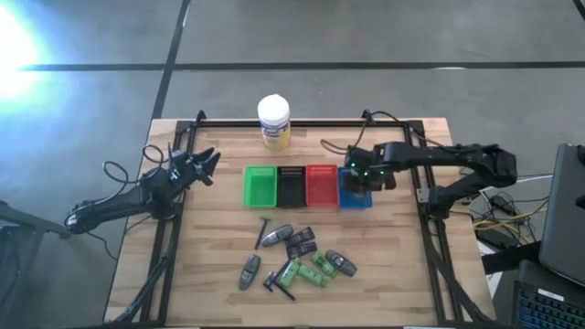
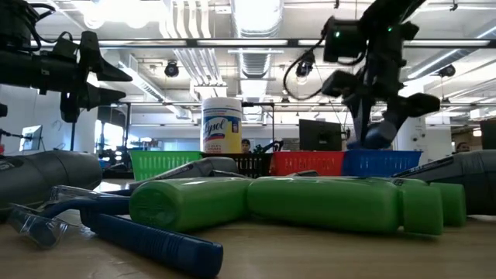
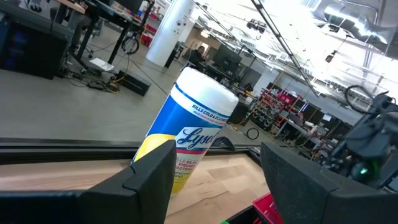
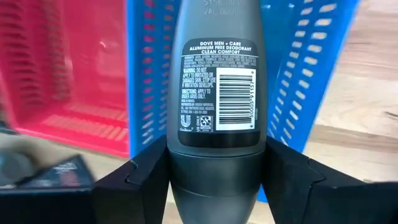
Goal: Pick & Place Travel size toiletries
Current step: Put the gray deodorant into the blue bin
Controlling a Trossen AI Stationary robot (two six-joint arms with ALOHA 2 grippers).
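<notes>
Grey deodorant tube (image 4: 216, 106) pinched in right end effector (image 4: 214, 180) over blue basket (image 4: 311, 74); left end effector (image 3: 214, 180) spread

Overhead ceiling lights (image 2: 256, 15) are flooding the room brightly, glare is whitening the floor (image 1: 18, 46) at the high view's corner, and the nearest green bottles (image 2: 310, 203) are blurring.

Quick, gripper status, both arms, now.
Left gripper: open, empty, above the table's left side, facing the jar.
Right gripper: shut on a grey deodorant, over the blue basket.
</notes>
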